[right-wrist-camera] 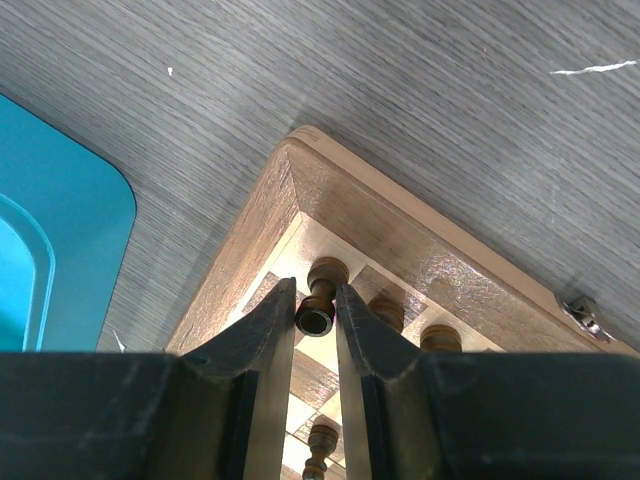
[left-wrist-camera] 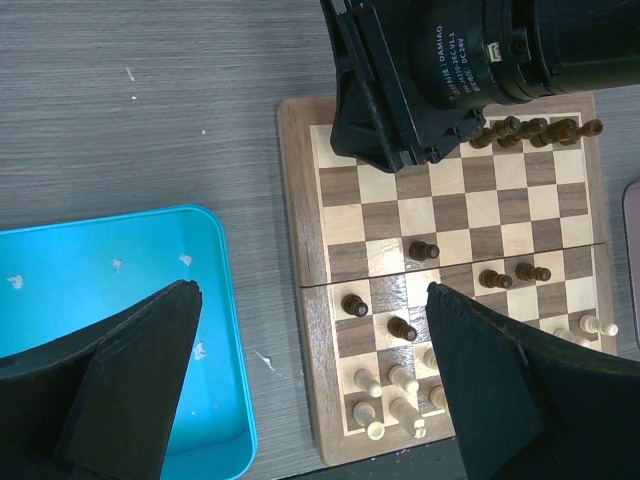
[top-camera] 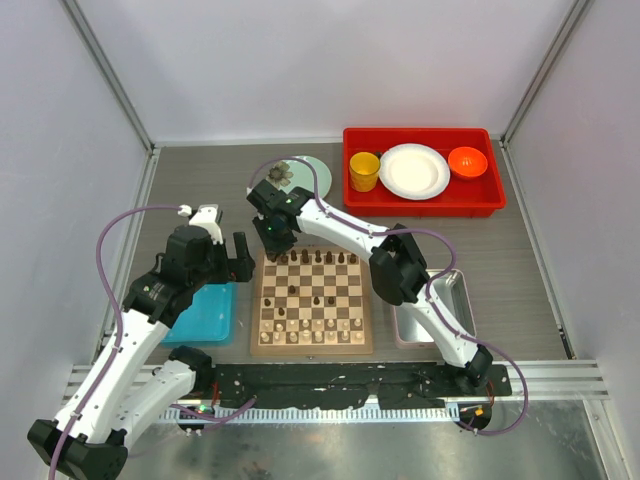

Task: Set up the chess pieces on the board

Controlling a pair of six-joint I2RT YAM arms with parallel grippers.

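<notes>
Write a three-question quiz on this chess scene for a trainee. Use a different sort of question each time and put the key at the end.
1. Multiple choice: what is between the fingers of the right gripper?
A) a dark chess piece
B) a pale chess piece
C) nothing

2. True or false: the left gripper is shut.

3. Fill in the gap: in the top view, the right gripper is at the far ____ corner of the board.

Key:
1. A
2. False. Its jaws stand wide apart.
3. left
</notes>
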